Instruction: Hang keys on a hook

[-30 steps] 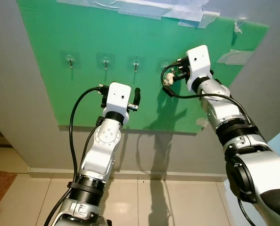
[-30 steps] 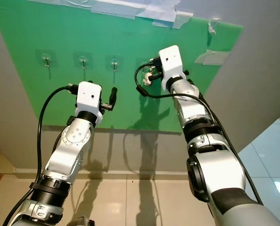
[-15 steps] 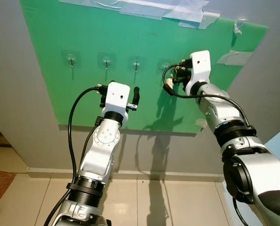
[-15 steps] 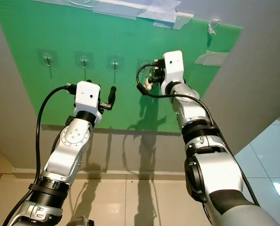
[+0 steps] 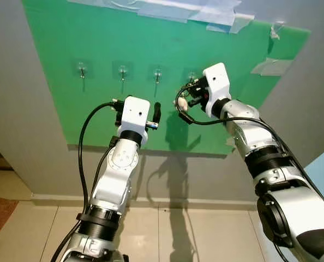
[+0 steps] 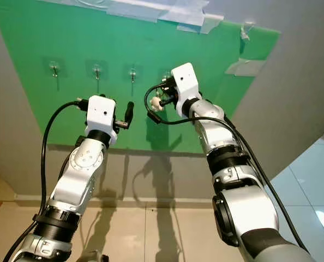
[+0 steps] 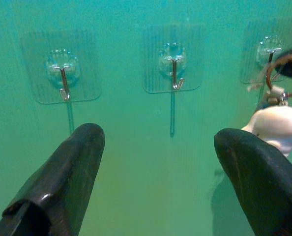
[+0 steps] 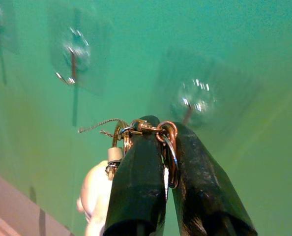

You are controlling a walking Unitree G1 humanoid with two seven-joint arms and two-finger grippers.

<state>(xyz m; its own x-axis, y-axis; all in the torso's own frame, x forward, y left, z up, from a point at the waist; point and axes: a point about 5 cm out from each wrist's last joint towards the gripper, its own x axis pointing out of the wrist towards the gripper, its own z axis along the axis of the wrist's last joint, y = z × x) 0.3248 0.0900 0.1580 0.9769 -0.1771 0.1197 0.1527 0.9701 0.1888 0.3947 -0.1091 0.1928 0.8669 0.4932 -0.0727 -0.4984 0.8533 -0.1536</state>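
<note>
The right pincer (image 5: pixel 190 97) is pinching the keys (image 8: pixel 145 132) tight by their ring, just below the fourth hook (image 8: pixel 191 104) on the green board (image 5: pixel 96 38). A little white charm (image 5: pixel 183 105) is dangling under them. The keys are not hanging up yet, so the ring must be slipped on. The left pincer (image 7: pixel 160 162) is waiting wide apart, holding nothing, near the middle hooks (image 7: pixel 174 69).

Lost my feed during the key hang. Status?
Right gripper shut on keyring, short of the hooks. Keys not hung. Left gripper open, empty, facing green board. Nothing blocking.
</note>
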